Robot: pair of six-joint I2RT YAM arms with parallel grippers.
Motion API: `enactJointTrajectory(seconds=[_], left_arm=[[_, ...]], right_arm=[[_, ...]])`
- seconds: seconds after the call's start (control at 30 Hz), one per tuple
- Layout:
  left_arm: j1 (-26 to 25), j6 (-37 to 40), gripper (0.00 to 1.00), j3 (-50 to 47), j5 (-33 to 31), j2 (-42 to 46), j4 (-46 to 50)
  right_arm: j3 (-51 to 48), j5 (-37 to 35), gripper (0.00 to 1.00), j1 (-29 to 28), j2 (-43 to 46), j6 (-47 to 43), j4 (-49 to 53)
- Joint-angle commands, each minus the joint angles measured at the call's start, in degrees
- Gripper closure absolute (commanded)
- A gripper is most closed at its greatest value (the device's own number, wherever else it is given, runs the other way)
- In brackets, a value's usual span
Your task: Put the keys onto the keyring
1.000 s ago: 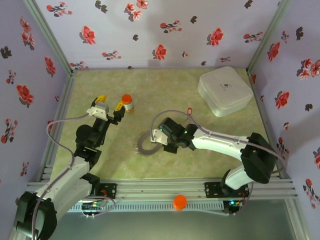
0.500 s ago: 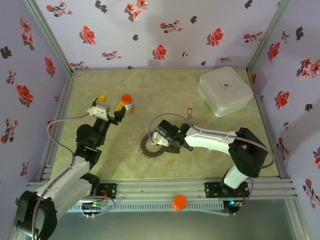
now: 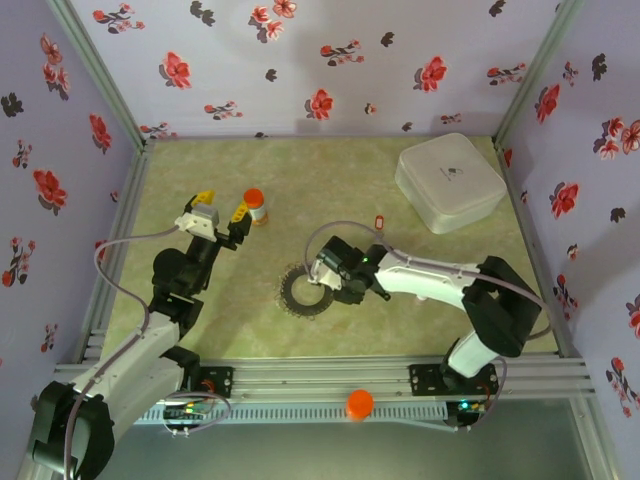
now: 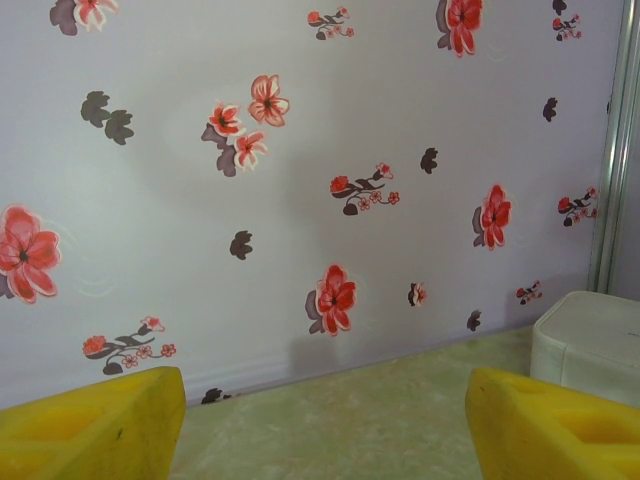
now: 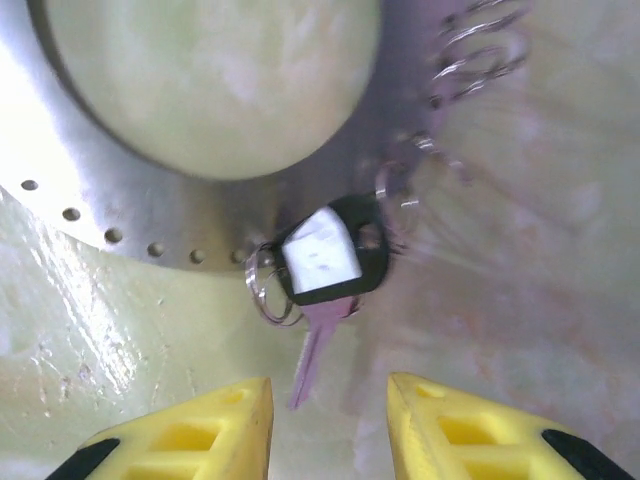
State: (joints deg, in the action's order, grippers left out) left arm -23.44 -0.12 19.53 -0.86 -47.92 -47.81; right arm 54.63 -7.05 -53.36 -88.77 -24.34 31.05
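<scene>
At the centre of the top view, the keyring (image 3: 303,291) lies flat on the pale green table (image 3: 350,170), with bare surface on all sides. The right gripper (image 3: 322,284) is low over its right rim. The red-tagged key (image 3: 379,221) lies apart, up and to the right. The white box (image 3: 450,182) fills the upper right corner. An orange-capped bottle (image 3: 254,206) stands just beside the left gripper (image 3: 221,205) at left of centre. Flowered walls (image 3: 300,60) close three sides, and a metal rail (image 3: 330,378) runs along the bottom edge.

The right wrist view shows the dark-tagged key (image 5: 325,258) lying over the keyring's (image 5: 120,215) outer edge, with small wire rings (image 5: 265,288) beside it. Whether it is threaded on cannot be told. The right gripper (image 5: 328,395) is partly spread and holds nothing; the key's blade points into the gap.

In the left wrist view, the left gripper (image 4: 325,420) is spread wide and empty, facing the wall (image 4: 300,150).
</scene>
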Motion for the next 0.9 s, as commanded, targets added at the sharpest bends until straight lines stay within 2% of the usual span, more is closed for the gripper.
enactJointTrajectory(seconds=[0.0, 0.17, 0.23, 0.33, 0.43, 0.53, 0.63, 0.77, 0.87], left_arm=[[0.3, -0.8, 0.25, -0.5, 0.8, 0.8, -0.4], [0.3, -4.2, 0.23, -0.1, 1.6, 0.5, 0.5], [0.3, -4.7, 0.23, 0.1, 2.0, 0.2, 1.2], [0.3, -5.1, 0.23, 0.2, 2.5, -0.4, 1.1], [0.2, -5.2, 0.23, 0.2, 3.2, -1.0, 1.0], [0.3, -4.2, 0.23, 0.0, 3.4, -1.1, 0.9], [0.3, -3.4, 0.23, -0.3, 2.9, -0.8, 1.1], [0.3, -3.0, 0.23, -0.3, 2.9, -0.9, 1.1], [0.3, -3.3, 0.23, -0.3, 3.0, -1.5, 0.8]], right_arm=[[-1.9, 3.1, 0.63, 2.5, 7.7, 7.1, -5.2], [-6.7, 4.8, 0.64, 5.3, 15.0, 22.3, -14.0], [-8.6, 7.0, 0.63, 5.1, 15.5, 29.2, -18.2], [-8.5, 6.2, 0.58, 3.3, 13.4, 35.5, -20.7], [-3.4, 1.7, 0.54, 1.7, 7.4, 38.6, -15.5], [5.1, 0.4, 0.56, 1.5, -1.8, 42.5, -6.0], [9.3, -0.6, 0.57, 0.5, -8.5, 43.4, -1.5], [9.7, -1.6, 0.57, -0.7, -9.7, 43.1, 0.0], [8.6, -5.2, 0.58, -0.6, -9.3, 42.9, 3.8]])
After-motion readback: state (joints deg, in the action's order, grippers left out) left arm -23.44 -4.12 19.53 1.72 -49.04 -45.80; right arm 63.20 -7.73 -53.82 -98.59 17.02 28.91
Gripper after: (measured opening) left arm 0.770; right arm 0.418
